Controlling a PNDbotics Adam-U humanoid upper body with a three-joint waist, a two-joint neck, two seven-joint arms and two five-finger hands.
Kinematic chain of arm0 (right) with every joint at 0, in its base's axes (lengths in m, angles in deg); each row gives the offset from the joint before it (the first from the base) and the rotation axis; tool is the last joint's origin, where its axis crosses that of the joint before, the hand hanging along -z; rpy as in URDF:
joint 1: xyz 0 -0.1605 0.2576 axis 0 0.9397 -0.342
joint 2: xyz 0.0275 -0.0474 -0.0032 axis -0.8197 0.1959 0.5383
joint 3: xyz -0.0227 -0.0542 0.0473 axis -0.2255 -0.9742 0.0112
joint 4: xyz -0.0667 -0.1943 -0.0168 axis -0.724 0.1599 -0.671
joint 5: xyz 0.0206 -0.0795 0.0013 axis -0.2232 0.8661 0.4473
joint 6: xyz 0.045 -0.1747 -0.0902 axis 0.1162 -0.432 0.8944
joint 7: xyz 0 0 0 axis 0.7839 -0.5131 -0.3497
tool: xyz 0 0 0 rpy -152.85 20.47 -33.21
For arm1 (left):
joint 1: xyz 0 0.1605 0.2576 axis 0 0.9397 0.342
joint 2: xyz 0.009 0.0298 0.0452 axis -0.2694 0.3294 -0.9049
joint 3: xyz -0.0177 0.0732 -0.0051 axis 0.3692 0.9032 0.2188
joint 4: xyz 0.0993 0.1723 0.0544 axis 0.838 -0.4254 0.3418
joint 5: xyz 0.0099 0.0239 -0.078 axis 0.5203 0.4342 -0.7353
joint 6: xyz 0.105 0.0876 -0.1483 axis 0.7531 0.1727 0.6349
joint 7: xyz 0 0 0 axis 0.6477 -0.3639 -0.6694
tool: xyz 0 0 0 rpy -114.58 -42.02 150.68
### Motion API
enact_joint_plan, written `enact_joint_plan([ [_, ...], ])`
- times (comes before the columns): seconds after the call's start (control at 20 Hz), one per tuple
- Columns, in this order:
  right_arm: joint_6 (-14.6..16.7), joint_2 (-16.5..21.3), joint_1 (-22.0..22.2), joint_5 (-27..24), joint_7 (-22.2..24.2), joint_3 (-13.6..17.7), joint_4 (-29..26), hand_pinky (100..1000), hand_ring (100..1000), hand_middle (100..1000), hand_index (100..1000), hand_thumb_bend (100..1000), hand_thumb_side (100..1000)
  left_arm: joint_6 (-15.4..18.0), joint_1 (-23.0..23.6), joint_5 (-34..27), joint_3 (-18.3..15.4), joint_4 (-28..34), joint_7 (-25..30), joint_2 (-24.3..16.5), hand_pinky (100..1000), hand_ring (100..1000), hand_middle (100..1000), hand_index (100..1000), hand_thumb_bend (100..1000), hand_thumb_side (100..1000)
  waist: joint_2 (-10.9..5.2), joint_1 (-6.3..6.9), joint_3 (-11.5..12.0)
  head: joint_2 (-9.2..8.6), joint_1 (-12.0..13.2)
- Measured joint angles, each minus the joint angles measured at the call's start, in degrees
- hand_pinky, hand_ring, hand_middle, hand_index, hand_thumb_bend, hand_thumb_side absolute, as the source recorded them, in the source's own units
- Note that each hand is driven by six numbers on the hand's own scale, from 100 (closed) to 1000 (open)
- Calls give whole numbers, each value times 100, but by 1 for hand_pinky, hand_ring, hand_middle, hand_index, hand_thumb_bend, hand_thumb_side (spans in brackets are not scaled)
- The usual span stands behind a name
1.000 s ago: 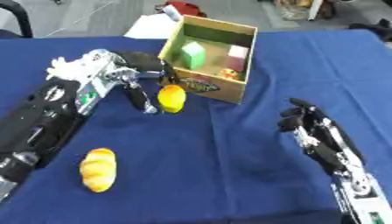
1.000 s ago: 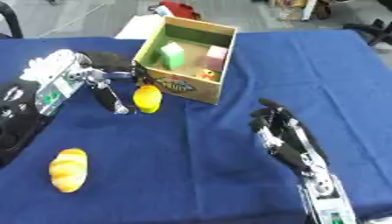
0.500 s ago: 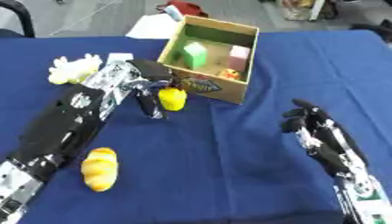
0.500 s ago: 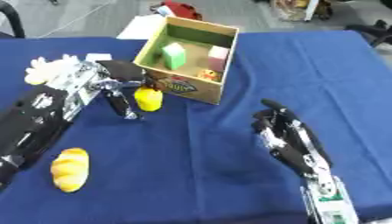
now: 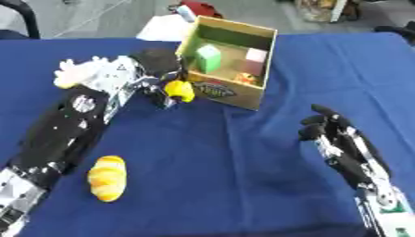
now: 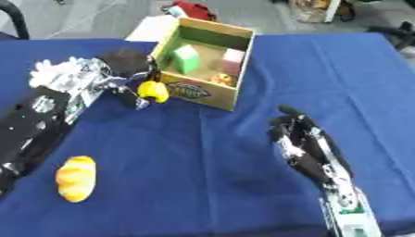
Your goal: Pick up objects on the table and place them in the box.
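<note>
A cardboard box (image 5: pixel 235 88) with an open top and a printed front stands on the blue cloth (image 5: pixel 227 176) that covers the table. Inside it lie a pale green block (image 5: pixel 208 58), a pink block (image 5: pixel 256 55) and a small red and yellow thing (image 5: pixel 244 77) near the front wall.

The left hand (image 5: pixel 154 76), black with silver parts, has its fingers curled round a smooth yellow thing (image 5: pixel 180 90), rounded like a small fruit, just beside the box's front left corner. A knobbly pale yellow thing (image 5: pixel 71 74) lies behind the left arm, well left of the box.

A ridged orange-yellow bread roll (image 5: pixel 107 177), oval in shape, lies on the cloth well in front of the box and to its left.

The right hand (image 5: pixel 336 141) is released, fingers straight and pointing level, in front of the box to its right, holding nothing.
</note>
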Motion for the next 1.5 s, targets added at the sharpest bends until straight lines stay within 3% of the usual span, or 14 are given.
enact_joint_plan([
  [0.25, -1, 0, 0, 0, 1, -4, 2, 643, 645, 663, 892, 100, 416, -225, -402, 198, -240, 263, 88, -23, 607, 473, 465, 661, 307, 205, 0, 0, -38, 0, -8],
  [0.55, -9, -4, -2, 0, 36, -67, 19, 643, 645, 662, 892, 100, 414, -459, -656, 1034, -663, -839, -573, 717, 678, 551, 547, 745, 279, 208, 6, -2, -228, -1, 63],
  [0.65, -6, -19, -3, 0, 49, -72, 31, 643, 645, 662, 892, 100, 414, -513, -674, 1307, -790, -1231, -848, 969, 712, 631, 622, 828, 331, 222, 6, -2, -281, -1, 109],
  [0.75, -8, -47, -4, -1, 61, -76, 32, 643, 645, 662, 892, 100, 414, -571, -675, 1536, -887, -1525, -1104, 1141, 742, 690, 691, 908, 495, 230, 6, -2, -315, -1, 139],
  [0.8, -10, -49, -4, -2, 62, -84, 32, 643, 645, 662, 892, 100, 414, -601, -675, 1632, -923, -1621, -1226, 1188, 749, 699, 708, 920, 525, 231, 6, -2, -327, -1, 151],
  [0.9, -10, -49, -5, -2, 63, -88, 32, 643, 645, 662, 892, 100, 413, -666, -674, 1768, -975, -1724, -1456, 1224, 765, 726, 750, 945, 579, 378, 6, -2, -330, -1, 155],
  [0.95, -10, -49, -5, -3, 63, -88, 32, 643, 645, 662, 892, 100, 413, -697, -673, 1812, -993, -1726, -1557, 1220, 772, 736, 769, 950, 561, 428, 6, -2, -329, -1, 153],
  [1.0, -11, -49, -5, -3, 63, -87, 32, 643, 645, 662, 892, 100, 414, -718, -671, 1824, -1007, -1716, -1640, 1212, 772, 735, 769, 948, 544, 413, 6, -2, -327, -1, 148],
  [1.05, -10, -49, -5, -3, 61, -86, 32, 643, 645, 662, 892, 100, 414, -723, -665, 1798, -1010, -1670, -1698, 1189, 771, 730, 761, 939, 507, 294, 6, -2, -320, -1, 136],
  [1.15, -9, -48, -5, -3, 57, -76, 32, 643, 644, 662, 892, 100, 413, -677, -647, 1587, -1005, -1445, -1722, 1020, 767, 708, 724, 910, 438, 207, 6, -1, -279, -1, 96],
  [1.5, -14, -11, -3, -1, 14, -29, 34, 643, 644, 662, 892, 100, 412, -41, -82, -314, -707, 312, -930, -499, 770, 693, 691, 867, 364, 231, 6, 0, -76, 0, -62],
])
